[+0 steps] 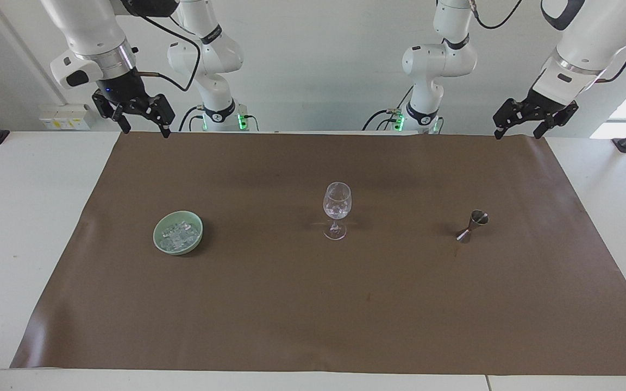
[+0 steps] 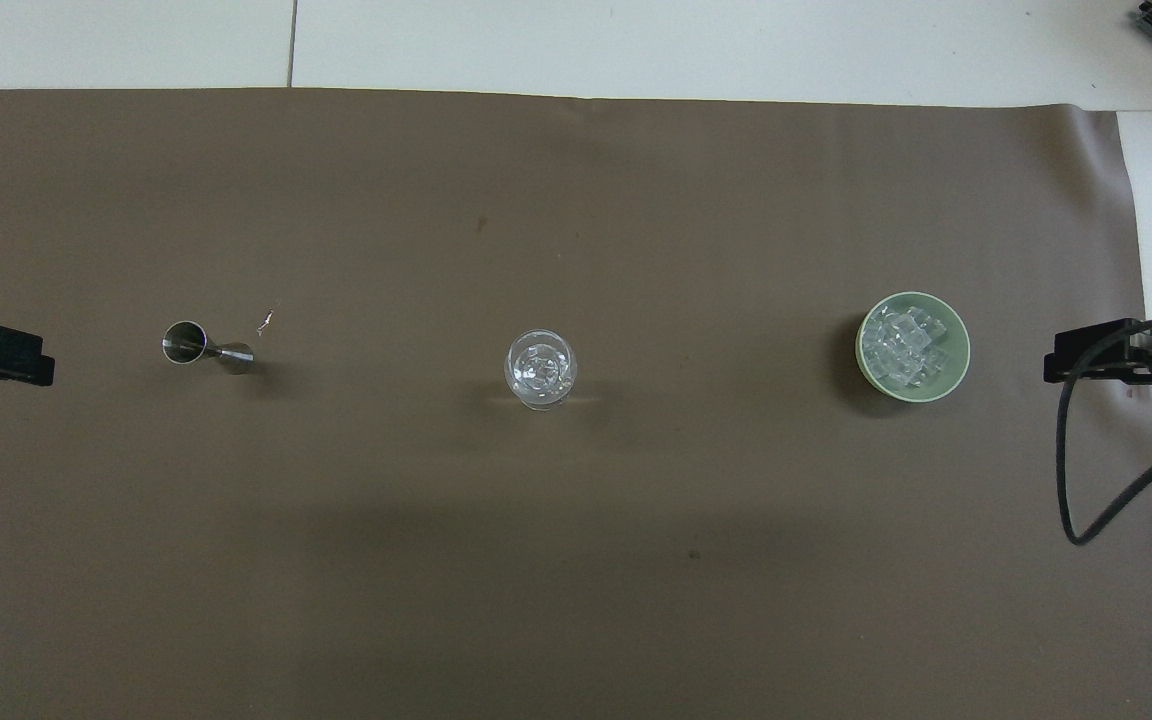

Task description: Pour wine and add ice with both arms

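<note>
Ice [image 1: 180, 233] is seen heaped in a green bowl [image 1: 161, 243] toward the counter's [image 1: 30, 228] right-arm end, while the left end effector [image 1: 532, 120] and right end effector [image 1: 140, 117] are held spread and empty above the counter's left and right ends.

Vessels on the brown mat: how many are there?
3, in one row. The pale green bowl of clear ice cubes sits toward the right arm's end, the clear stemmed wine glass mid-mat, the small steel jigger toward the left arm's end. None looks hidden.
</note>
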Motion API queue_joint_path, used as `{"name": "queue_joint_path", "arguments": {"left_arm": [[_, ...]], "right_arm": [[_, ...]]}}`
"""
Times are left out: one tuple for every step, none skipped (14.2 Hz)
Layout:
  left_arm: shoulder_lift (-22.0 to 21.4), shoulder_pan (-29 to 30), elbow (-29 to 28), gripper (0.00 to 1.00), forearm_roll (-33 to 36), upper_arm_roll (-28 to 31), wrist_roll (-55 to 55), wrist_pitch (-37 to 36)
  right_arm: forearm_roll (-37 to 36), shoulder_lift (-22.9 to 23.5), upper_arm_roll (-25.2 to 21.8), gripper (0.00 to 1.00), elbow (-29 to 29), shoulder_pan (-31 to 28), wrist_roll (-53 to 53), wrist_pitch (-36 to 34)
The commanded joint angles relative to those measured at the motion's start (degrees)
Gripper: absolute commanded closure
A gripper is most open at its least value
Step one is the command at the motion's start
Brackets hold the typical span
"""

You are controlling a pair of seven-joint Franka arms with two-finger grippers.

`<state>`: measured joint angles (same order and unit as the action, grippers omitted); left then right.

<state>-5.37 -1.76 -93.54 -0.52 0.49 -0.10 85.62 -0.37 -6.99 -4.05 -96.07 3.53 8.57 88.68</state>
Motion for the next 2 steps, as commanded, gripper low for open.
{"name": "queue_joint_path", "arguments": {"left_arm": [[-1.4, 0.53, -1.82, 0.0, 0.43, -0.22, 0.54, 1.21], [-1.4, 0.44, -1.82, 0.0, 0.43, -0.31, 0.54, 1.3]], "right_arm": [[-0.6, -0.74, 0.18, 0.0, -0.08, -0.11, -0.49, -0.88], [-0.6, -0.74, 0.18, 0.0, -0.08, -0.1, -0.48, -0.88]]}}
